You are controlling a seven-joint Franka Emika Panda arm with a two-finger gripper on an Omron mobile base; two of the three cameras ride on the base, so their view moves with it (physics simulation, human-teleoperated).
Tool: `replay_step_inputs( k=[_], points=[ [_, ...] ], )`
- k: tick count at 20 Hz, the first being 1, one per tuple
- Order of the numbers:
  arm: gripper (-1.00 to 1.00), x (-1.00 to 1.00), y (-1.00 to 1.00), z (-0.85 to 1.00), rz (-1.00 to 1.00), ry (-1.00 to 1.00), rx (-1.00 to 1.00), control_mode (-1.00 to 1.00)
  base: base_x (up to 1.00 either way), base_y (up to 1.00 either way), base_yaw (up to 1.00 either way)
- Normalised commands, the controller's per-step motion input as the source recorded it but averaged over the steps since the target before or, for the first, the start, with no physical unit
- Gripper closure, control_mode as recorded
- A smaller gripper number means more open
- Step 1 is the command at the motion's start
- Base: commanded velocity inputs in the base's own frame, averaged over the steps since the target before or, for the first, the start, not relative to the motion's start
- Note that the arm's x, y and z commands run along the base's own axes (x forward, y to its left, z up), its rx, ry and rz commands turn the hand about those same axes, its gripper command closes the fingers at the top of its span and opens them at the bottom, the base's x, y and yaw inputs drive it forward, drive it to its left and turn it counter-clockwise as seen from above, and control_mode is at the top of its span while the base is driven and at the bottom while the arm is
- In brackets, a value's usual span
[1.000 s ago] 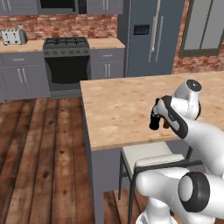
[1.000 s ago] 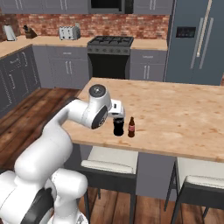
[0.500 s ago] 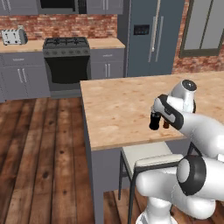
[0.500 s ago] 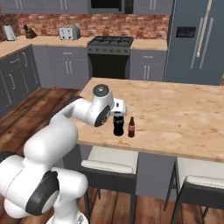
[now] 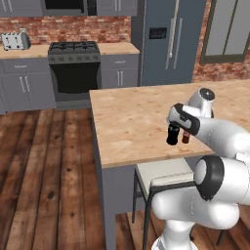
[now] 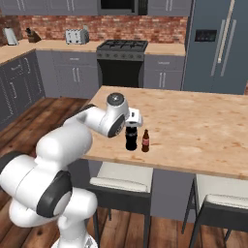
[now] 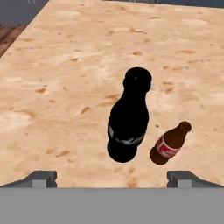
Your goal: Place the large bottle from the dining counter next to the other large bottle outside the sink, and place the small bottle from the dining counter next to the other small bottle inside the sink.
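Overhead, the hand (image 7: 112,177) hung above the table (image 7: 65,78), its two finger tips (image 7: 41,177) spread wide apart with nothing between them. In the hand view the large bottle (image 7: 129,118) stood upright on the light wooden top, glossy black all over, seen from above with its cap toward the camera. Just beside it, apart from it by a thin gap, stood the small bottle (image 7: 170,142), brown with a red label and much shorter.

From the left base view the hand (image 5: 179,122) sat directly over the large bottle (image 5: 173,135), whose neck was hidden behind the wrist, and the small bottle (image 5: 186,137) showed just at its far side. The right base view gave the same pair near the front edge of the table (image 6: 203,126): the large bottle (image 6: 131,138) under the hand (image 6: 132,121) and the small bottle (image 6: 145,141) next to it. A stool (image 6: 122,177) stood tucked under the table edge below them. Behind, a stove (image 6: 121,62) and a grey fridge (image 6: 218,43) lined the brick wall.
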Motion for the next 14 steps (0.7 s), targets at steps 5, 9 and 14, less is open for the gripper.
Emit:
replay_step_inputs(
  k=[5, 9, 14],
  points=[
    [-1.0, 0.3, -0.09, -0.12, 0.0, 0.0, 0.0, -1.0, 0.0, 0.0, 0.0],
    [-1.0, 0.27, -0.08, -0.14, 0.0, 0.0, 0.0, -1.0, 0.0, 0.0, 0.0],
    [-1.0, 0.22, -0.04, -0.13, 0.0, 0.0, 0.0, -1.0, 0.0, 0.0, 0.0]
  ],
)
